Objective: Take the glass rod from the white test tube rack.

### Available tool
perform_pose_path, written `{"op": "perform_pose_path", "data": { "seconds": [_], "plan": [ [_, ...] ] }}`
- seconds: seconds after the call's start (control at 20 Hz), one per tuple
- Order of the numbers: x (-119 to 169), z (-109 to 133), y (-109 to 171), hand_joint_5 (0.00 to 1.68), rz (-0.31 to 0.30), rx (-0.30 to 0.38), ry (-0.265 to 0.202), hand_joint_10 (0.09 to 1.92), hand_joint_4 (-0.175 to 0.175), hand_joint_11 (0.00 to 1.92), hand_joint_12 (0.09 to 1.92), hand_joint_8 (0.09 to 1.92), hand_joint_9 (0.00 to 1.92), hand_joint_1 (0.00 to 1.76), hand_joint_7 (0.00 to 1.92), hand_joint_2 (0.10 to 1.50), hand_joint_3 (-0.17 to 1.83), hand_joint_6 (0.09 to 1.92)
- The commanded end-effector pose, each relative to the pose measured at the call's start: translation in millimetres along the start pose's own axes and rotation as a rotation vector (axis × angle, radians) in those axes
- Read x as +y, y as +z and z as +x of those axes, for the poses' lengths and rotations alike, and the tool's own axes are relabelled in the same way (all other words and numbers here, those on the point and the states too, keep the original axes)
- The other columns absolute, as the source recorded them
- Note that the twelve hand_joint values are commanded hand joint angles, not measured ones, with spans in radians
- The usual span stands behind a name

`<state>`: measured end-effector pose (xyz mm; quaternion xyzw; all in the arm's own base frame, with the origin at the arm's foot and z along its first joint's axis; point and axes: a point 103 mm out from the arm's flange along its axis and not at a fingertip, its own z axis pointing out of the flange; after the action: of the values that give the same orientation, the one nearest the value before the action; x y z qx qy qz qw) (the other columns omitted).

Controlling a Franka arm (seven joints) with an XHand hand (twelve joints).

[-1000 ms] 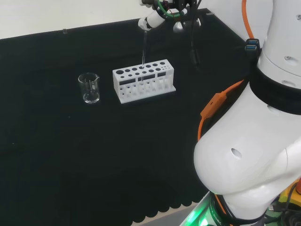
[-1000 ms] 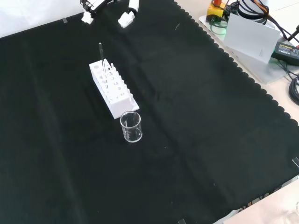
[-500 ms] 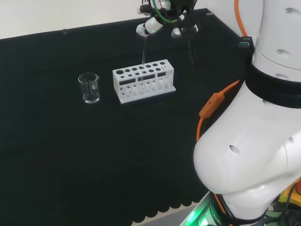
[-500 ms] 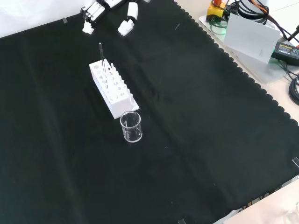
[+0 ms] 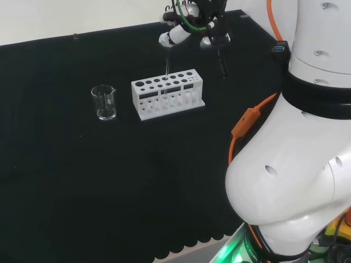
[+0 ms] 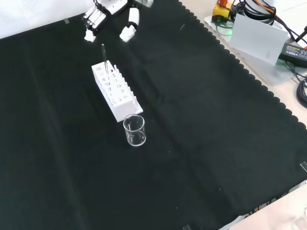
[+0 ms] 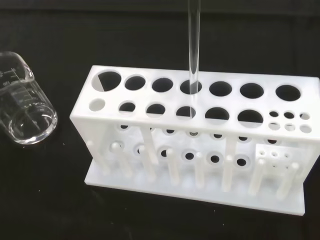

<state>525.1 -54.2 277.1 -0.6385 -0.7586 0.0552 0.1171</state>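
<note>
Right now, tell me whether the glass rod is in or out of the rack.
In: the glass rod stands upright through a hole in the white test tube rack.

In the front view the hand (image 6: 111, 14) now reaches further down from the top edge than a second ago, its fingers nearer the tip of the glass rod (image 6: 103, 55). In the head view the arm's white links (image 5: 307, 137) sit slightly further left.
</note>
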Motion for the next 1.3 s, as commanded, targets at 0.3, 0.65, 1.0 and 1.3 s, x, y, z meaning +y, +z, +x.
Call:
{"op": "perform_pose_path", "data": {
  "seconds": [0.3, 0.65, 1.0, 1.3],
  "plan": [
    [16.3, -13.6, 13.6, 0.23, 0.0, 0.01, -0.039, 0.85, -0.09, 0.03, 1.45, 0.8, 0.25, 0.44, 0.12, 0.9, 0.54, 0.09],
    [21.4, -17.5, 14.7, 0.27, -0.006, -0.001, -0.053, 0.82, -0.08, 0.1, 1.43, 0.79, 0.32, 0.5, 0.18, 0.92, 0.52, 0.09],
    [27.5, -18.6, 16.3, 0.41, -0.03, -0.028, -0.071, 0.76, -0.068, 0.23, 1.38, 0.77, 0.46, 0.63, 0.28, 0.95, 0.5, 0.09],
    [34.5, -17.4, 16.6, 0.51, -0.04, -0.028, -0.09, 0.7, -0.071, 0.33, 1.35, 0.74, 0.59, 0.67, 0.35, 0.94, 0.52, 0.15]
  ]
}}
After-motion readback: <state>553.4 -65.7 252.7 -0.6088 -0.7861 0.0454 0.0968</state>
